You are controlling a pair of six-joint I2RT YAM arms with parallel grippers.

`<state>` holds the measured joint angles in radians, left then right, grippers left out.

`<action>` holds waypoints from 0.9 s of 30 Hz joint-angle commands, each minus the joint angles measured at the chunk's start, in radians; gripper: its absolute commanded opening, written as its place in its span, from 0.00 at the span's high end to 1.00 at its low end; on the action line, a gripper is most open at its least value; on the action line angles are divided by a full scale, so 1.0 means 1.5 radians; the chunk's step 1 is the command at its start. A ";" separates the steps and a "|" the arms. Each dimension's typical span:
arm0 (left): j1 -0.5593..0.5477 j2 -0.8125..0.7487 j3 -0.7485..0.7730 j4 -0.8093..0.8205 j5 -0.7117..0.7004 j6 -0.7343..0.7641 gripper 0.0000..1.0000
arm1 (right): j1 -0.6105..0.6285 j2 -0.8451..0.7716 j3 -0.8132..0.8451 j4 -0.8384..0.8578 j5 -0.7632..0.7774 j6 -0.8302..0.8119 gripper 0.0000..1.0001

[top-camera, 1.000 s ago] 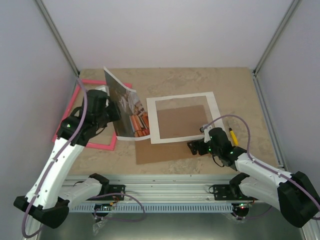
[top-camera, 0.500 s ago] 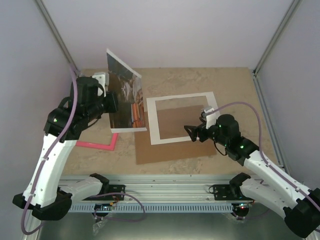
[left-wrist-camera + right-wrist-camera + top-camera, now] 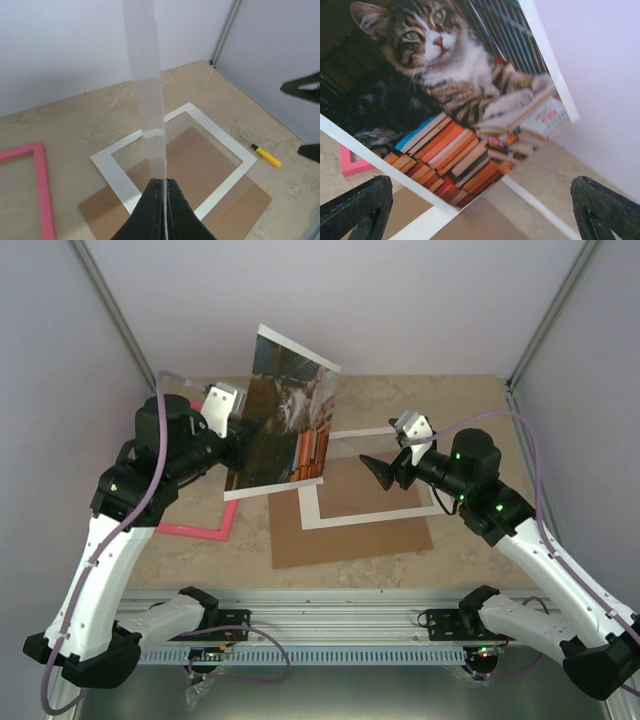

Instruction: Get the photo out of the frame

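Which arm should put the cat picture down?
Probably right: the left gripper is shut on the photo, holding it up. The right gripper is open, empty and coming up to take it.

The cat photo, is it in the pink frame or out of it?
Out. The left gripper holds the photo up in the air, apart from the pink frame lying on the table.
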<state>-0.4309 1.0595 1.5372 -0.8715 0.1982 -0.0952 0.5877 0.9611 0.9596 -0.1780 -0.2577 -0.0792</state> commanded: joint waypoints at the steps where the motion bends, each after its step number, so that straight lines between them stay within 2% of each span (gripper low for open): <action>1: -0.023 -0.047 -0.054 0.091 0.049 0.116 1.00 | -0.001 0.029 0.039 0.000 -0.052 -0.134 0.02; 4: -0.069 -0.073 -0.099 0.106 0.042 0.153 1.00 | -0.017 0.067 0.090 -0.026 -0.107 -0.195 0.02; 9: -0.131 -0.121 -0.175 0.139 -0.036 0.184 1.00 | -0.044 0.129 0.183 -0.091 -0.142 -0.285 0.03; 13: -0.139 -0.149 -0.202 0.159 -0.056 0.192 1.00 | -0.058 0.137 0.208 -0.113 -0.158 -0.355 0.03; 20: -0.141 -0.174 -0.248 0.188 -0.031 0.203 1.00 | -0.061 0.148 0.254 -0.166 -0.220 -0.425 0.03; 23: -0.141 -0.184 -0.255 0.194 -0.027 0.206 1.00 | -0.061 0.159 0.271 -0.208 -0.250 -0.443 0.11; 27: -0.141 -0.200 -0.269 0.208 -0.038 0.209 1.00 | -0.061 0.152 0.265 -0.238 -0.279 -0.448 0.35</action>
<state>-0.6369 0.7887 1.1515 -0.6273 0.1513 0.1959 0.4995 1.1889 1.3476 -0.4488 -0.5957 -0.7151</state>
